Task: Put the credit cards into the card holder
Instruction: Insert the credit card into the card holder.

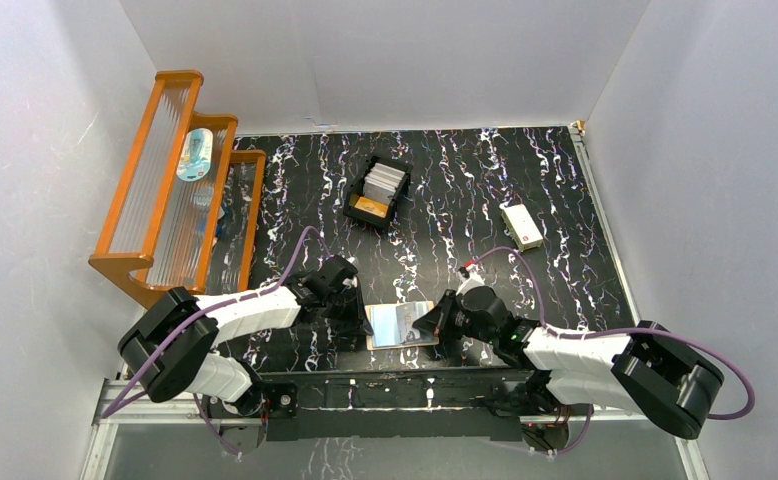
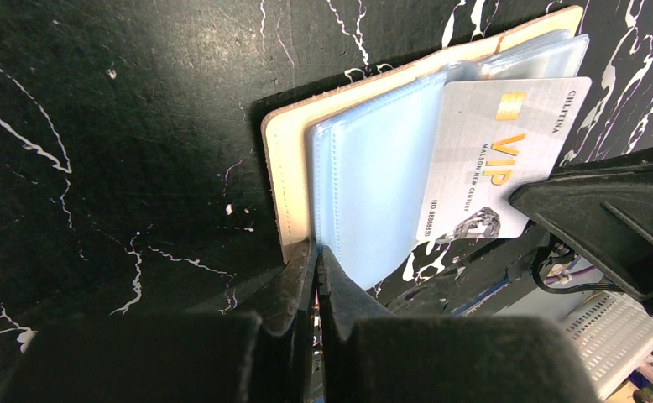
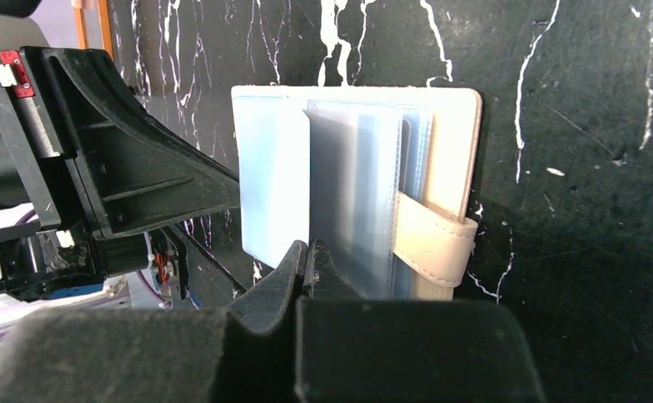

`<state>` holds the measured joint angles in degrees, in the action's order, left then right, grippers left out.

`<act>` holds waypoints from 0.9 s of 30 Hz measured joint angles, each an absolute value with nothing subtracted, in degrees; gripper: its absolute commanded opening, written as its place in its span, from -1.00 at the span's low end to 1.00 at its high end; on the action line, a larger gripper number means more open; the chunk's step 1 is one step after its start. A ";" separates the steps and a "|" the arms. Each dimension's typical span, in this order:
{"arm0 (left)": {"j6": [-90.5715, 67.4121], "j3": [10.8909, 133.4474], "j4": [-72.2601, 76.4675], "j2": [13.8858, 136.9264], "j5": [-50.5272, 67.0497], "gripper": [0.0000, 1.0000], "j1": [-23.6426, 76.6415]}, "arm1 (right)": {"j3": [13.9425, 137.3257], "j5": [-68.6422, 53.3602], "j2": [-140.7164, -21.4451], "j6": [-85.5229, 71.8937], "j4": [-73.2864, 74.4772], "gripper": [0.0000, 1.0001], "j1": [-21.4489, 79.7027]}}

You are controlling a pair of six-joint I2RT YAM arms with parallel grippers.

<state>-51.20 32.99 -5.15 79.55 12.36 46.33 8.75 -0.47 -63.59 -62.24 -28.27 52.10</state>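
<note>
surface: black marbled surface (image 1: 565, 200). The action sits at the bottom centre of the top view, right by the arm bases.
left arm: the left arm (image 1: 250, 310) comes in low from the lower left, elbow folded, wrist close to the surface and pointing inward.
right arm: the right arm (image 1: 575, 350) mirrors it from the lower right, so the two tips face each other.
black tray: the black tray (image 1: 350, 207) sits upper centre, well apart from both pincers. The spare credit cards (image 1: 385, 180) stand in it, so I'd guess it's the supply.
card holder: the card holder (image 1: 402, 325) lies open flat between the two pincers.
clear sleeves: the clear sleeves (image 2: 373, 193) are fanned over the tan cover.
left pincer: the left pincer (image 2: 316, 252) is clenched on the holder's sleeve edge, probably pinning it so the pocket doesn't slide.
right pincer: the right pincer (image 3: 306, 252) is clenched too, apparently grasping the VIP card's edge to feed it in.
VIP card: the silver VIP card (image 2: 491, 151) lies over the sleeves at the right of the left wrist view. Can't tell if it's inside a pocket.
snap tab: the snap tab (image 3: 428, 243) is undone at the holder's lower right.
</note>
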 measured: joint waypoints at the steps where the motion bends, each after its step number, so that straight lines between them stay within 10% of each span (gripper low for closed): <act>1: -51.18 32.99 -5.15 79.55 12.32 -1.00 46.35 | 8.64 -0.64 -63.90 -62.50 -28.62 -1.00 52.03; 27: -51.00 33.06 -5.21 79.50 11.68 -1.00 46.78 | 7.57 -4.45 -69.91 -64.27 -36.62 -0.95 50.68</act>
